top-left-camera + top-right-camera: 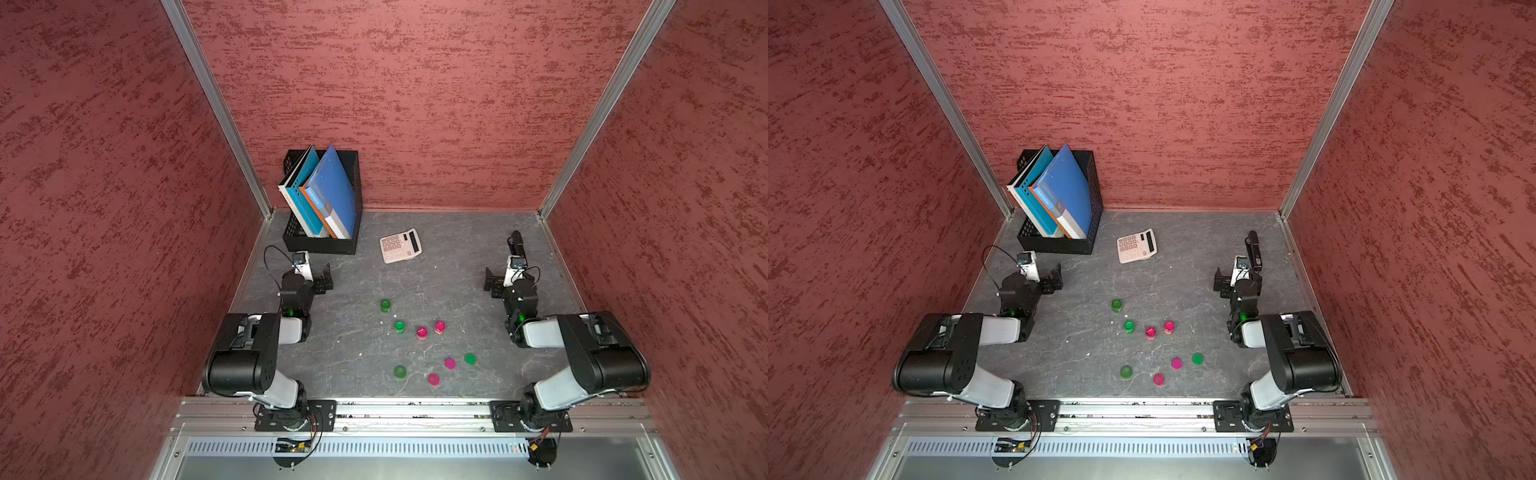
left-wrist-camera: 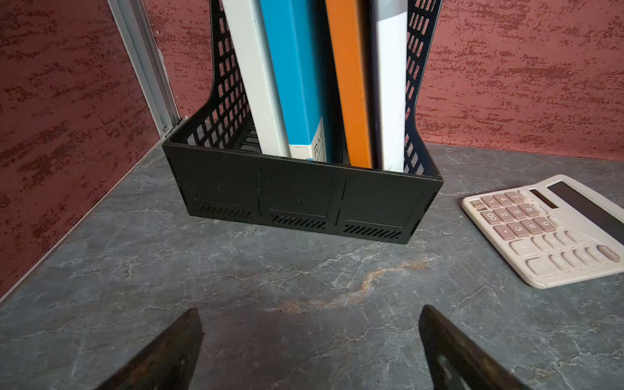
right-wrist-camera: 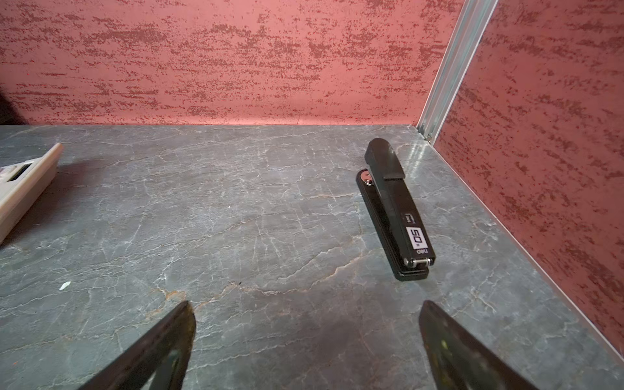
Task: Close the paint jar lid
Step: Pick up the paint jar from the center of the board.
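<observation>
While L gripper & R gripper gape empty, paint jars stand upright.

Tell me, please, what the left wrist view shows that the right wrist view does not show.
Only the left wrist view: the black file holder with books standing in it, and the open left claw. Only the right wrist view: the black stapler lying near the corner of the walls, and the open right claw. Both: the beige calculator, full keypad in the left wrist view but only an edge in the right wrist one, the grey table and the red wall.
</observation>
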Available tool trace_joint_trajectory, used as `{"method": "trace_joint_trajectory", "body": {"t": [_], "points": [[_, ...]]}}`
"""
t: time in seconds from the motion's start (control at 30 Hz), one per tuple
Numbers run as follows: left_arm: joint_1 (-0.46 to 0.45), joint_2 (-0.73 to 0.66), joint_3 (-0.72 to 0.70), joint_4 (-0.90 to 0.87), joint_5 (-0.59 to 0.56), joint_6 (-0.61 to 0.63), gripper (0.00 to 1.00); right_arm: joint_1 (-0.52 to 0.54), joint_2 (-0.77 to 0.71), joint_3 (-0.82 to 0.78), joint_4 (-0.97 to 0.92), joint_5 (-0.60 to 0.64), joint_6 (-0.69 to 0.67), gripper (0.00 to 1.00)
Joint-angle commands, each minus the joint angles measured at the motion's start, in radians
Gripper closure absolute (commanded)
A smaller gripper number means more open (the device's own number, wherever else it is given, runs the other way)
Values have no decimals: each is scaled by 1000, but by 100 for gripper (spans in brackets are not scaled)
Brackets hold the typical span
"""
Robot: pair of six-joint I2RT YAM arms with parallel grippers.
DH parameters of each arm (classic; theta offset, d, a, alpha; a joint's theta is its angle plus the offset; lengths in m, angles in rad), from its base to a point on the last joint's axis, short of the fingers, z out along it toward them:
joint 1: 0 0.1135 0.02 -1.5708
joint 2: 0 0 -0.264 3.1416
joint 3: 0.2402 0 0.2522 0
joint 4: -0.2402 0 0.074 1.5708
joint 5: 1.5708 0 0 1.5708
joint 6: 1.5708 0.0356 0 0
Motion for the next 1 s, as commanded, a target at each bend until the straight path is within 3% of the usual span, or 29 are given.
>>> {"method": "trace_joint_trajectory", "body": {"t": [0.0,0.87,0.97], "points": [[4,7,11,-2,7,6,0,5,6,22,29,20,-4,1],[2,1,12,-3,-16,4,0,4,5,22,27,20,-2,1],[-11,-102,95,-242,-140,-26,0,5,-31,18,5,35,3,1]]}}
